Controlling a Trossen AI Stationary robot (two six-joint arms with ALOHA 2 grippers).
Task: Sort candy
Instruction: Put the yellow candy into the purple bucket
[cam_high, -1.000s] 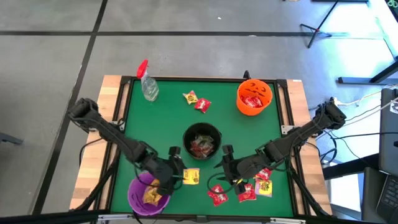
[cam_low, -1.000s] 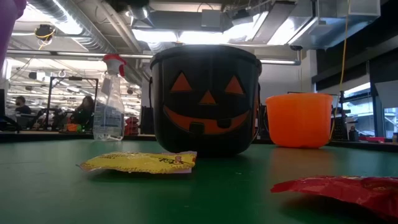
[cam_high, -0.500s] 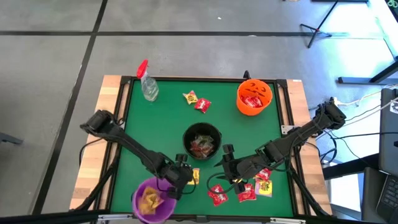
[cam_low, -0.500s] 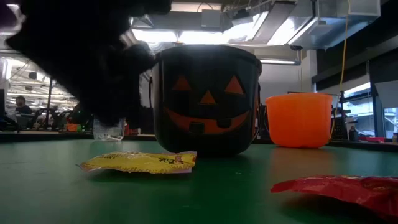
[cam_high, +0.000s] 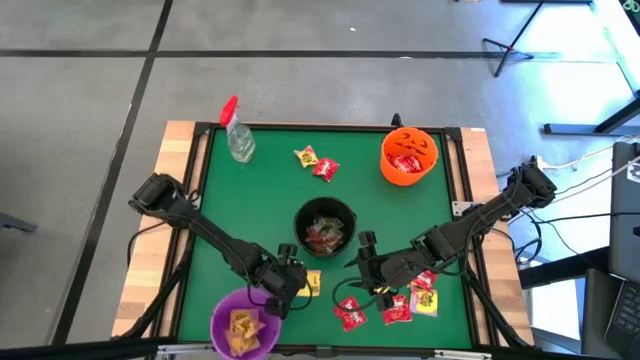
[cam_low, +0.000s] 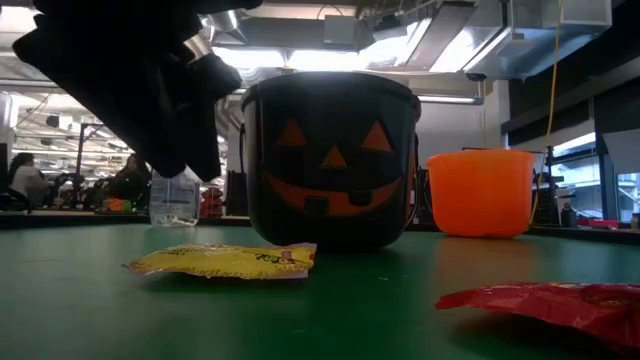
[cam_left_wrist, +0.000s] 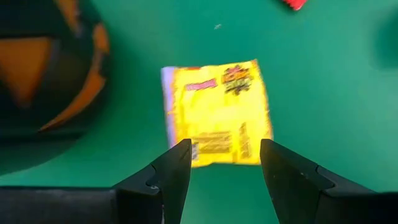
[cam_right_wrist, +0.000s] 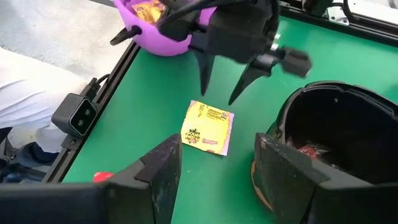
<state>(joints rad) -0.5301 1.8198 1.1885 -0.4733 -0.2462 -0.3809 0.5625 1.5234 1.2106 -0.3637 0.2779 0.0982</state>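
Left gripper (cam_left_wrist: 219, 163) hangs over the yellow packet (cam_left_wrist: 216, 114), jaws spread and empty, the packet flat on the green table (cam_high: 230, 215) just below and ahead of the tips, untouched. Purple bowl (cam_high: 242, 325) with yellow candy sits beside it. Right gripper (cam_high: 368, 268) hovers near the red packets (cam_high: 392, 308), jaws apart, empty. Black bucket (cam_high: 325, 227) beyond, orange bucket (cam_high: 408, 155) farthest.

Spray bottle (cam_low: 176, 195) behind left tool (cam_low: 150, 80)
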